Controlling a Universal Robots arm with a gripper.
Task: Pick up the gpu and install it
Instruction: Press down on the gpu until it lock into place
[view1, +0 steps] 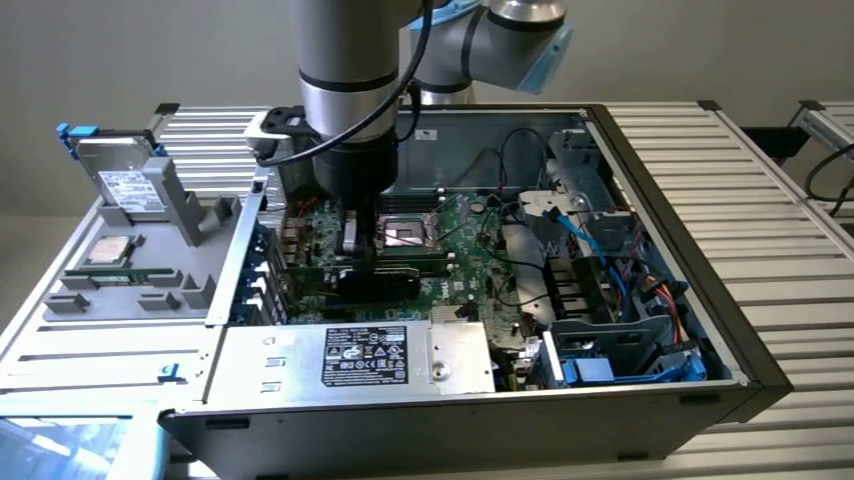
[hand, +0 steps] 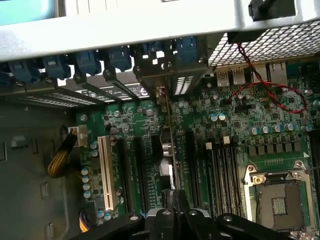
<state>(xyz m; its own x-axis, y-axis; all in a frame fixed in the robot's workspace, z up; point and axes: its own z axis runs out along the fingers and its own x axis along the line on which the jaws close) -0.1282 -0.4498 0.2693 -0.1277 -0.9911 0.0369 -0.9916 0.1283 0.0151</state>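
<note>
**The card is pinched tight and down among the slots**

The gripper (hand: 172, 210) is squeezed shut on the gpu (hand: 169, 150). In the wrist view the card is seen edge-on, a thin line going away from the fingers, with its silver bracket (hand: 161, 94) near the back wall of the case. In the exterior view the gripper (view1: 358, 262) is low inside the open computer case (view1: 694, 260), and the dark card (view1: 380, 278) hangs just under it, right over the motherboard (view1: 467, 245).

I think the card is at its slot or very close. I cannot tell if it is pushed all the way in.

What could go wrong:

- The card could be a little tilted. Then its bottom edge would miss the slot and scrape the board.
- It could line up with the wrong slot. The white slot (hand: 105, 172) and some dark slots (hand: 136, 175) sit just beside it.
- The bracket could bump the metal back wall and stop the card from going down.
- Pushing too hard could bend the board.
- The processor socket (hand: 280, 200) is open and near. A slip sideways could hit it.
- Loose cables (view1: 527, 215) lie close by and could get caught.
</note>
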